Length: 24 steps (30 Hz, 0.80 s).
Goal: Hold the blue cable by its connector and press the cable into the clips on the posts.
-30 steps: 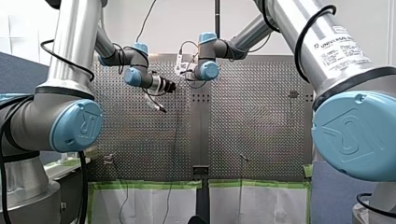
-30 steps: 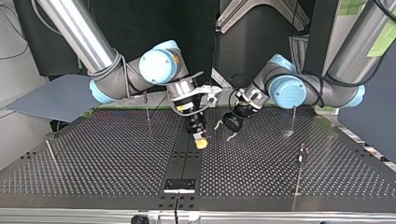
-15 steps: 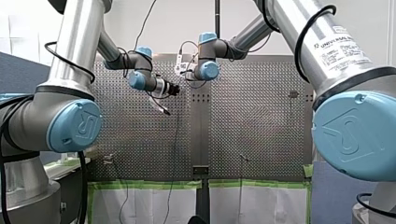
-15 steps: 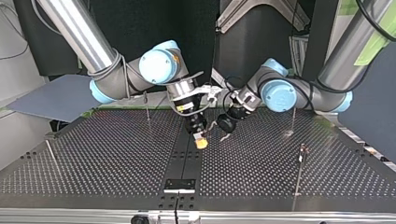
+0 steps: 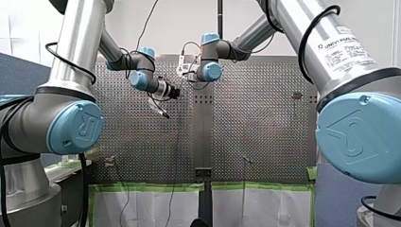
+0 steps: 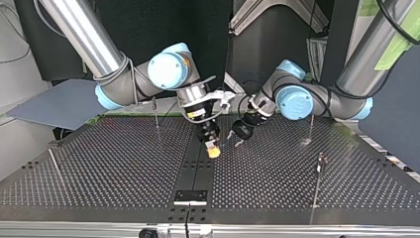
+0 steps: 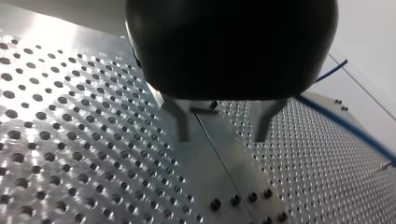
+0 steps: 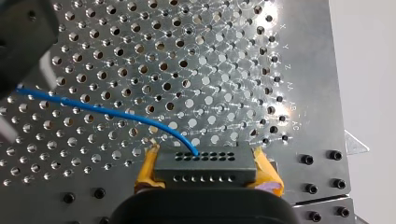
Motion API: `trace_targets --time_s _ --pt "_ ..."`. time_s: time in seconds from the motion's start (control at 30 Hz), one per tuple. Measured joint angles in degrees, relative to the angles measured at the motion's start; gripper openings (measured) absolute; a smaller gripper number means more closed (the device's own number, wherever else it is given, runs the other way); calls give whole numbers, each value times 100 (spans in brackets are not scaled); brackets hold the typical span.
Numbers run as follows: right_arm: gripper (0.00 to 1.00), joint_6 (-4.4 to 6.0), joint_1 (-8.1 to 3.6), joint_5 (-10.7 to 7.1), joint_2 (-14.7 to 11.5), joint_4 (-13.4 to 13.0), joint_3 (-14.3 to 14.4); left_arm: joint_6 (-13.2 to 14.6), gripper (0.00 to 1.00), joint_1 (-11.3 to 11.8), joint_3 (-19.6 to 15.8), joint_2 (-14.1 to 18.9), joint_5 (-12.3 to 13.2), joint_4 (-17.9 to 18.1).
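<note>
The blue cable (image 8: 93, 108) leaves the front face of its black connector (image 8: 205, 164) and curves away ahead of your right gripper (image 8: 205, 170), whose yellow pads (image 8: 147, 169) are clamped on the connector's two ends. In the top view that gripper hangs low over the centre strip of the perforated worktop (image 6: 99, 168), just toward 12 o'clock from the worktop's middle.

Your left gripper (image 7: 224, 126) sits just beside it, at about 2 o'clock from it in the top view. Its two metal fingers are spread and empty, and nothing lies between them but bare plate. Its wrist view shows the cable running off to one side, clear of the fingers.

Thin posts stand well apart around the pair. In the top view one post (image 6: 156, 116) is at 10 o'clock, one (image 6: 310, 126) at 3 o'clock, and a nearer one (image 6: 317, 183) at 4 o'clock. I can't make out the cable in any clip.

So the connector hold looks done and the routing not yet begun. Next you'd need to bring the left fingers astride the cable close to the connector, close lightly, then carry it taut toward a post.
</note>
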Motion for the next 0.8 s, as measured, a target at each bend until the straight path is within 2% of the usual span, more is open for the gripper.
trace_targets --time_s 0.03,0.1,0.17,0.27,0.53,0.8 --pt "0 0 0 0 0 0 0 40 16 0 -1 4 -40 -26" --pt "0 0 0 0 2 0 2 147 7 -1 -3 9 -147 -57" --pt "0 0 0 0 2 0 2 249 4 -6 -2 14 -248 -67" --pt "0 0 0 0 4 0 3 398 4 -9 -3 13 -347 -71" --pt "0 0 0 0 10 0 2 791 4 9 -1 28 -398 -65" --pt "0 1 0 0 12 0 3 1181 4 116 -4 295 -637 -90"
